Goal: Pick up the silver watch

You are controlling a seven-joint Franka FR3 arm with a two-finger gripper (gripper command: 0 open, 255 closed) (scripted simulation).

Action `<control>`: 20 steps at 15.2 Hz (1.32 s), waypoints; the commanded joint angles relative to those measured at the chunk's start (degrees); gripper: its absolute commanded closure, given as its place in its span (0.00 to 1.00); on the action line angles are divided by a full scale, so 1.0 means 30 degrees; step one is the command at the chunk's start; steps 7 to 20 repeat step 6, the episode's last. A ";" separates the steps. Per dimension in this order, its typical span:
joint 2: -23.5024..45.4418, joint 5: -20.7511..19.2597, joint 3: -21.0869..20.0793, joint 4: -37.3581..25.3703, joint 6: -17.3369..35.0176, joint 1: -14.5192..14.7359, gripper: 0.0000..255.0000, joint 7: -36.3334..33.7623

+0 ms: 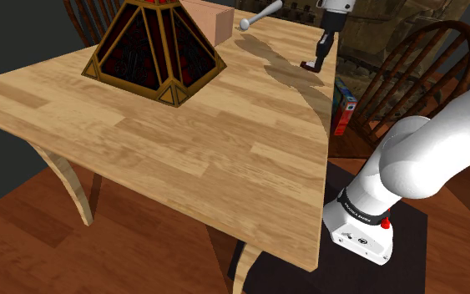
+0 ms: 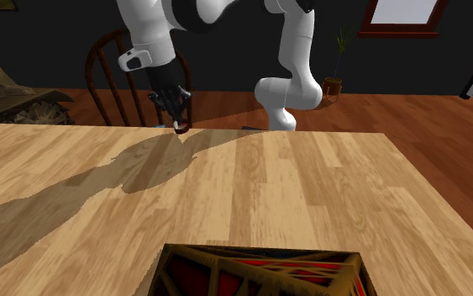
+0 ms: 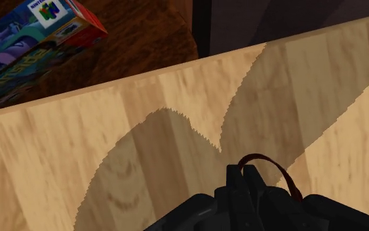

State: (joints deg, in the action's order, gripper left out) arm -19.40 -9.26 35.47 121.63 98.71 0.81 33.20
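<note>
My black gripper (image 1: 316,63) hangs at the wooden table's (image 1: 183,150) far corner, close to the edge on the shoulder view's right. The fingers are shut on the watch (image 1: 311,68), a small dark piece with a reddish-brown strap rather than a silver one. In the wrist view the strap (image 3: 282,172) loops out beside the closed gripper (image 3: 245,177), over the arm's shadow on the table top. From the second exterior view the gripper (image 2: 178,123) holds the watch (image 2: 181,129) just at the table's far edge. Whether the watch touches the wood I cannot tell.
A pyramid-shaped stained-glass lamp (image 1: 154,50) stands at the table's back left, with a pinkish box (image 1: 222,25) and a grey rod-like tool (image 1: 260,15) behind it. A wooden chair (image 1: 425,67) and a colourful game box (image 3: 32,39) on its seat lie beyond the table edge.
</note>
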 commanded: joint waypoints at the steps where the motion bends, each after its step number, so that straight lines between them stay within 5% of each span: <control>1: -0.0070 0.0013 -0.0097 -0.0445 -0.0521 0.0019 1.00 -0.0046; 20: -0.0094 0.0061 -0.0205 -0.1228 -0.1328 0.0056 1.00 -0.0054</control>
